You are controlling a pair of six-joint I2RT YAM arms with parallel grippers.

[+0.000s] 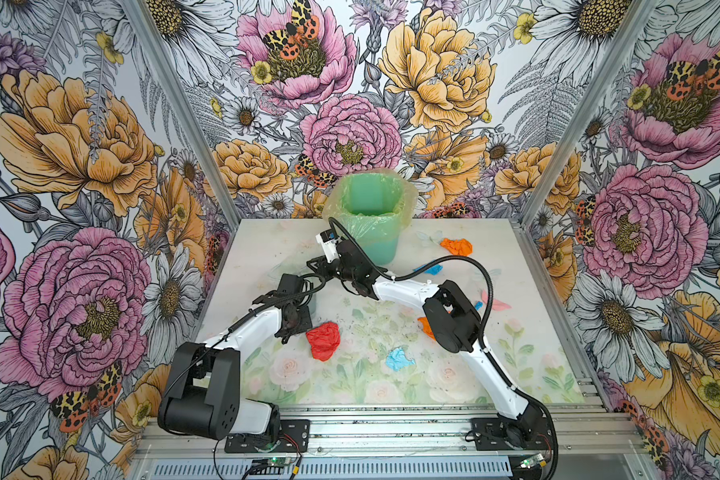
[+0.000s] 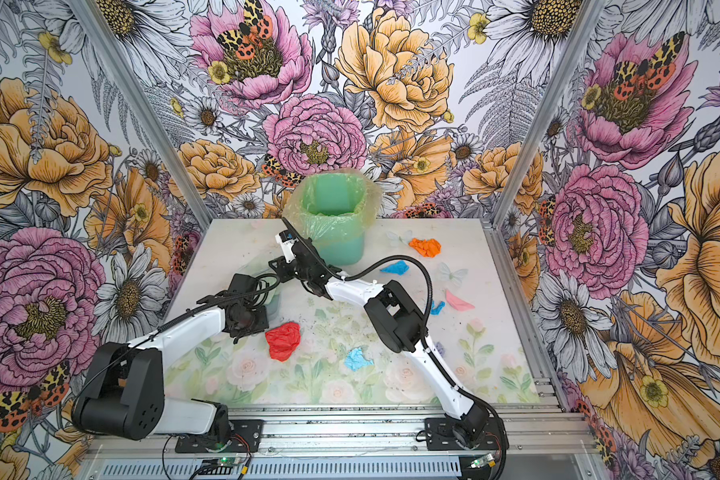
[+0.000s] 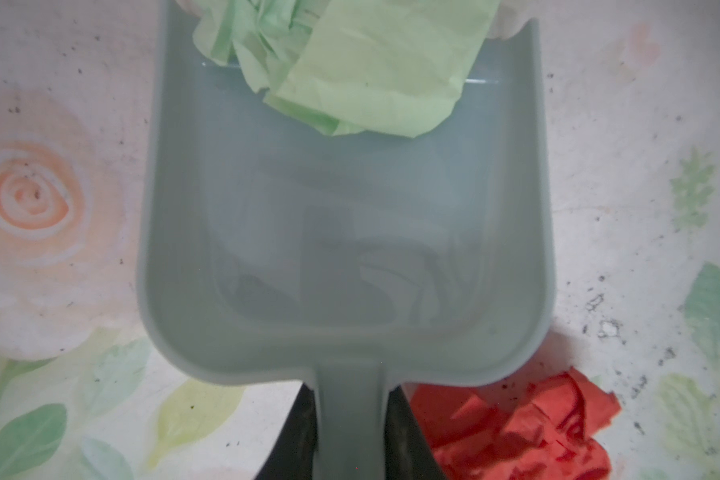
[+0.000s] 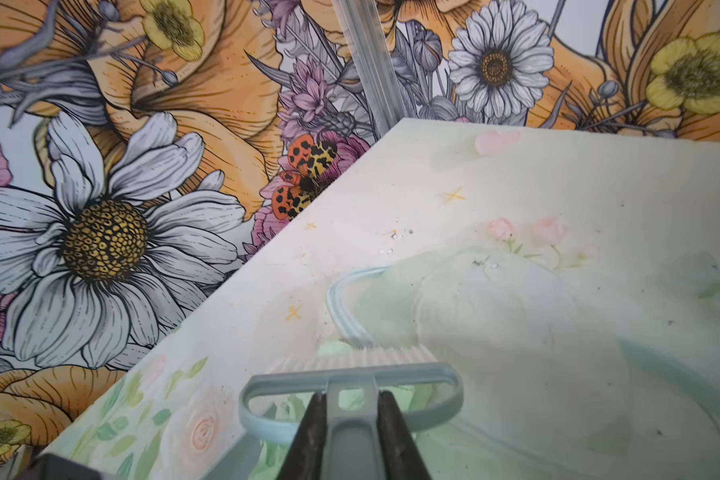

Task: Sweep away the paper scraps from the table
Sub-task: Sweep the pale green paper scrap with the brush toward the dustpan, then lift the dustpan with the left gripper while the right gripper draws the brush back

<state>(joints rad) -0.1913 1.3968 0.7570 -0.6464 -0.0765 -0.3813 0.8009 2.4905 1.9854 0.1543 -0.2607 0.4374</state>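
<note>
My left gripper [image 3: 352, 392] is shut on the handle of a grey-blue dustpan [image 3: 341, 257] that lies flat on the table [image 1: 262, 249]. A light green paper wad [image 3: 366, 75] sits in the pan's mouth. My right gripper [image 4: 352, 397] is shut on the handle of a grey-blue brush [image 4: 352, 374], whose white bristles stand at the green wad. A red scrap [image 1: 324, 340] lies right beside the left gripper. Loose on the table are a light blue scrap [image 1: 398, 359], an orange one [image 1: 456, 246], another blue one [image 1: 431, 269] and a pink one [image 1: 495, 303].
A green bin [image 1: 371, 220] lined with a thin plastic bag stands at the back middle of the table, just behind the right wrist. The right arm's elbow [image 1: 449, 320] partly hides an orange scrap [image 1: 425, 326]. Floral walls enclose three sides; metal rails run along the front.
</note>
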